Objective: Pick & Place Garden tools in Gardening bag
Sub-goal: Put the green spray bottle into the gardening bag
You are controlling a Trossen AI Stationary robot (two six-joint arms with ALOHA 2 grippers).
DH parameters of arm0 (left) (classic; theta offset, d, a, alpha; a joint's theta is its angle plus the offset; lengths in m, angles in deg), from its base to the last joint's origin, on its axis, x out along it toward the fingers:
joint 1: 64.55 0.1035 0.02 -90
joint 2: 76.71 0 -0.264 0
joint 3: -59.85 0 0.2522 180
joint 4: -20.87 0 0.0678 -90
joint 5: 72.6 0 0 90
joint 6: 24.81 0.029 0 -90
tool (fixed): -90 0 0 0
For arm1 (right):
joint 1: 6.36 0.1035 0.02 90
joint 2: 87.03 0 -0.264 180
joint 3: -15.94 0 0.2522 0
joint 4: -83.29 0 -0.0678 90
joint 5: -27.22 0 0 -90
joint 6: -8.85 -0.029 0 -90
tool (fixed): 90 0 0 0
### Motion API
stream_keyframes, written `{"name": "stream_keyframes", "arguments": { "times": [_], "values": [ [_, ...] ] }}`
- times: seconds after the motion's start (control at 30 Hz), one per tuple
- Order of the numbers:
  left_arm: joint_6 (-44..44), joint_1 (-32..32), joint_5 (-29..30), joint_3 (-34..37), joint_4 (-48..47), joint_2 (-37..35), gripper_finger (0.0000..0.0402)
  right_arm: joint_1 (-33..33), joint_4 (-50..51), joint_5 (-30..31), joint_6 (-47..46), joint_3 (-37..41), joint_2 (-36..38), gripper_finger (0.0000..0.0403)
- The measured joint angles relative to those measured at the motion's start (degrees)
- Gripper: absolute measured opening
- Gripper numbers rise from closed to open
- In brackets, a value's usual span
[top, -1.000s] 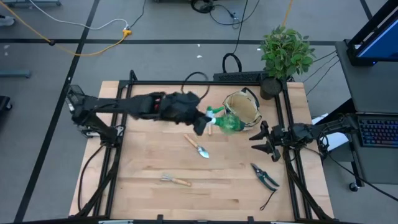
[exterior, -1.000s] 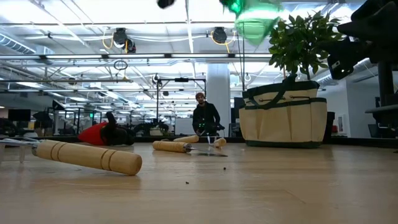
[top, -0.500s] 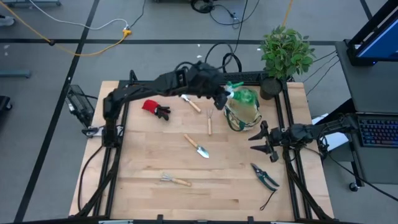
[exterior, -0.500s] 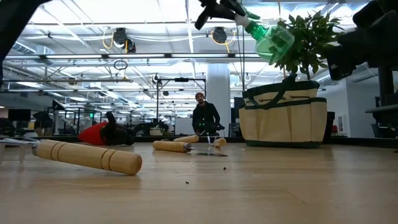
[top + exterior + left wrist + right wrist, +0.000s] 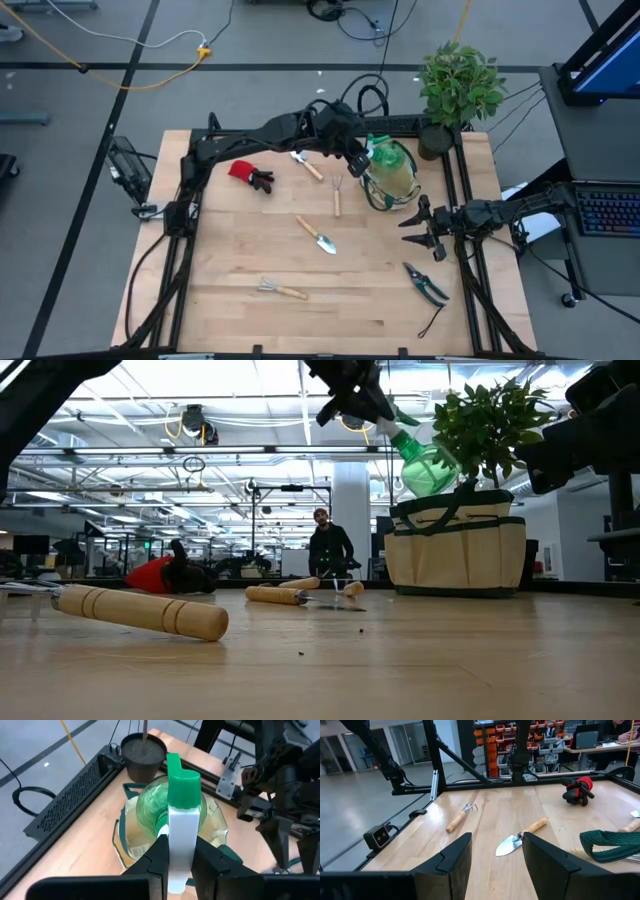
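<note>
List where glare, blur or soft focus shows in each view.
Low view: ceiling lights flare white behind the green spray bottle; the near wooden handle is soft. Left wrist view: the left hand is blurred at the frame's edge, the bottle sharp. Right wrist view: the right hand is blurred, the trowel clear. High view: even light.

A robotics laboratory in a large open industrial hall. The pale wooden tabletop sits in a black metal frame on a grey floor crossed by dark tape lines and loose yellow and black cables. Beyond the table, the low view shows exposed ceiling trusses with long strip lights and hanging cord reels, rows of workbenches, and a person in dark clothing standing at one. Shelves of red and orange storage bins line the far wall; a black computer keyboard lies on a side desk.
</note>
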Motion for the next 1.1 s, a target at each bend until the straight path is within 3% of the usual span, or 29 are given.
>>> {"name": "stream_keyframes", "arguments": {
  "times": [0.23,1.1],
  "values": [
    [3.2,-1.0,1.5,0.0,0.2,0.4,0.0055,0.0,0.1,0.0,0.0,0.0,0.0,0.0166],
    [1.9,-0.1,0.9,0.1,-2.1,4.2,0.0056,0.0,0.1,0.0,-0.5,0.0,-0.1,0.0166]
  ]
}}
